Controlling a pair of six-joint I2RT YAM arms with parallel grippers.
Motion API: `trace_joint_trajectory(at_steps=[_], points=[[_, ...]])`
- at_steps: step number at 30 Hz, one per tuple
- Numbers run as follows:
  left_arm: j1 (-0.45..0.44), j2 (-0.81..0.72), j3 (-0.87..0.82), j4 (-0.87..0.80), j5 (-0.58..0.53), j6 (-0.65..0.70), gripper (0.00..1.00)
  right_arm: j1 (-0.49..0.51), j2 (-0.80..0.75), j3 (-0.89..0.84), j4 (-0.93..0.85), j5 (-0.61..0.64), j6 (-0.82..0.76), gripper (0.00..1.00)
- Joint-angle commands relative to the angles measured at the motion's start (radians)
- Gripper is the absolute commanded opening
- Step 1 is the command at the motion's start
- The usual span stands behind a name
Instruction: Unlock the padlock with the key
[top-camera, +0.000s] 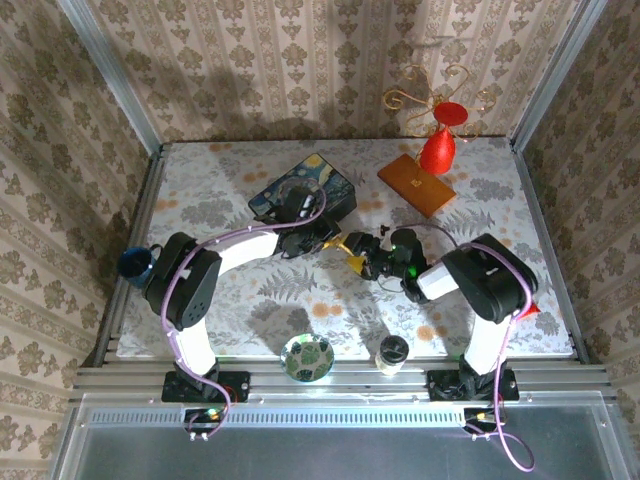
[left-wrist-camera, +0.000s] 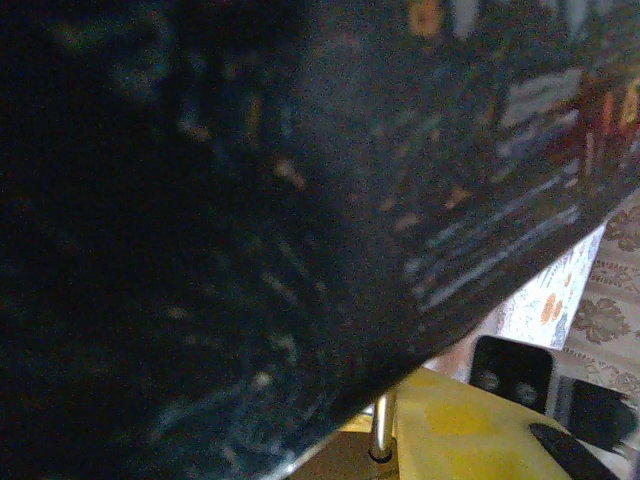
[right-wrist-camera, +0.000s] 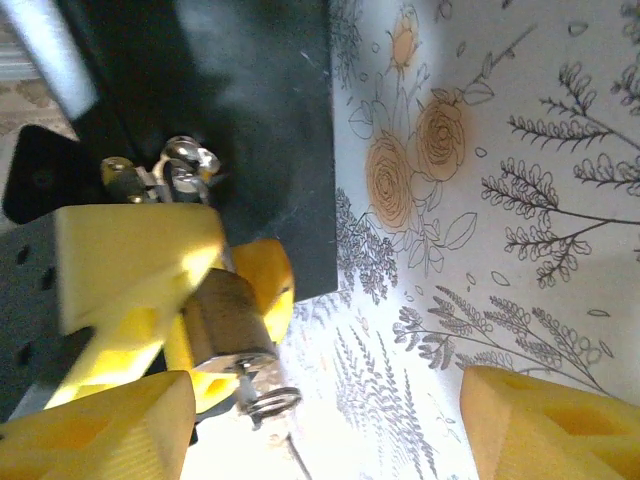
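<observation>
Wide-spread yellow fingers (right-wrist-camera: 100, 430) of the right gripper (right-wrist-camera: 325, 430), empty, hang beside the small brass padlock (right-wrist-camera: 228, 325) at lower left.
Left gripper (right-wrist-camera: 205, 290) clamps its hard, likely slick body; the tiny silvery key (right-wrist-camera: 268, 400) apparently juts below, so pinch that head.

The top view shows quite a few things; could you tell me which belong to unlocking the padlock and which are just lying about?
For the job: padlock, held by the left tool; key at its end; right tool, open.
Lying about: painted box; red ornament on a wooden board; blue cup; bowl; small jar.
</observation>
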Motion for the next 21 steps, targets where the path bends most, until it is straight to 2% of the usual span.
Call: trace_joint_trajectory(at_steps=[1, 7, 11, 13, 16, 21], points=[[-0.007, -0.036, 0.020, 0.033, 0.039, -0.001, 0.00, -0.008, -0.128, 0.040, -0.294, 0.071, -0.196, 0.72], [-0.006, -0.027, 0.018, 0.036, 0.047, -0.008, 0.00, 0.001, -0.348, 0.120, -0.719, 0.218, -0.489, 0.69], [-0.006, -0.027, 0.026, 0.032, 0.050, -0.006, 0.00, 0.084, -0.463, 0.206, -0.989, 0.432, -0.724, 0.65], [-0.006, -0.025, 0.032, 0.029, 0.051, -0.005, 0.00, 0.150, -0.492, 0.236, -1.052, 0.545, -0.843, 0.60], [-0.006, -0.024, 0.035, 0.024, 0.055, -0.003, 0.00, 0.237, -0.499, 0.272, -1.111, 0.680, -0.991, 0.58], [-0.006, -0.026, 0.033, 0.023, 0.055, -0.003, 0.00, 0.313, -0.423, 0.363, -1.197, 0.802, -1.107, 0.55]])
